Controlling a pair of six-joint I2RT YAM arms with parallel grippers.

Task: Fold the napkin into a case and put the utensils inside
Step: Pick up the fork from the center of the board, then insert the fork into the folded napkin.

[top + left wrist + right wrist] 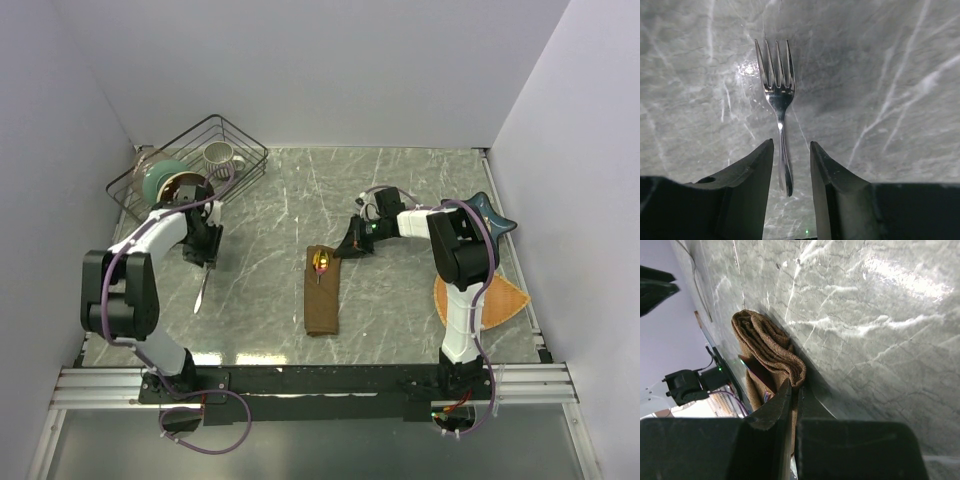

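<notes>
The dark-brown napkin lies folded as a narrow case point(322, 295) in the middle of the table. The spoon's gold-orange bowl point(321, 263) sticks out of its far end. My right gripper point(347, 246) is shut on the case's upper layer at that end; the right wrist view shows the jaws point(795, 387) pinching the raised cloth edge point(771, 342). The fork point(200, 291) lies on the table at the left. My left gripper point(207, 256) is open over its handle end. In the left wrist view the fork point(779, 97) points away, its handle between the fingers point(791, 145) with gaps on both sides.
A black wire basket point(245, 150) at the back left holds a mug point(218, 156) and a green bowl point(160, 178). An orange-tan fan-shaped mat point(505, 298) and a dark teal star-shaped dish point(497, 220) lie at the right, behind my right arm.
</notes>
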